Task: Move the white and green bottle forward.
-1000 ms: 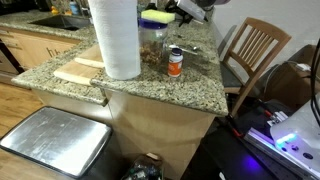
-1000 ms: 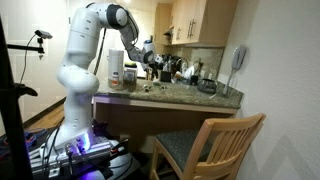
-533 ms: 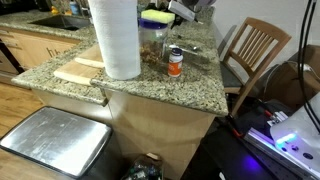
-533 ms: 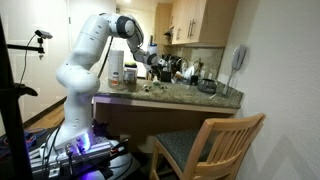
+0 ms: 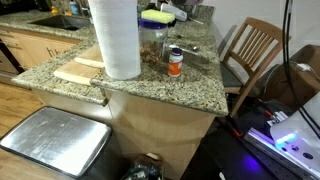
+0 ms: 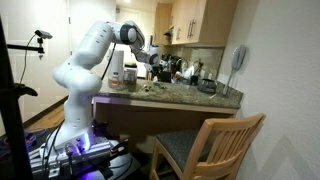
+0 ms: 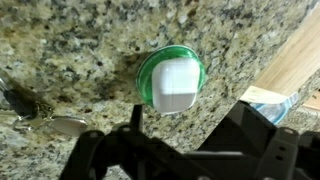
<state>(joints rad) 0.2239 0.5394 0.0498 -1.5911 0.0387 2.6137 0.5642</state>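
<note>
Looking straight down on the white and green bottle (image 7: 170, 82), upright on the granite counter (image 7: 80, 35). Hovering above it, gripper (image 7: 175, 150) with dark fingers spread, apparently gripping nothing, though blurred. Risk of tipping the bottle if clipped off-centre on descent. Keys (image 7: 28, 100) near on one side, wooden board (image 7: 292, 60) on the other. Bare granite between for sliding.
</note>
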